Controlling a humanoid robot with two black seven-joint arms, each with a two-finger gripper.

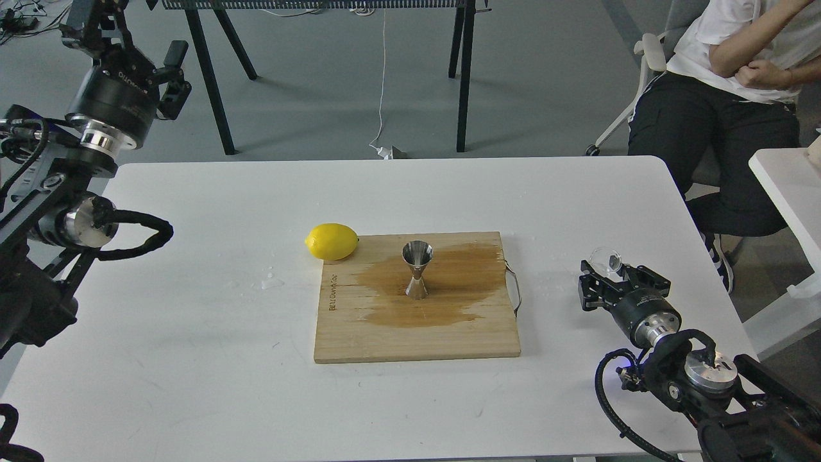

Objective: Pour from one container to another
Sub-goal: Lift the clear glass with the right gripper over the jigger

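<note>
The small clear cup [605,260] sits between the fingers of my right gripper [610,272], which is shut on it near the table's right side, just above the surface. The steel hourglass jigger [417,269] stands upright in the middle of the wooden cutting board [449,340], on a dark wet stain. The cup is well to the right of the jigger, beyond the board's metal handle [515,289]. My left gripper [125,40] is raised high at the far left, off the table's corner, open and holding nothing.
A yellow lemon [331,241] lies at the board's back left corner. Small water drops [271,281] mark the white table [192,359]. A seated person [725,96] and a second white table [789,186] are at the right. Black frame legs [465,77] stand behind.
</note>
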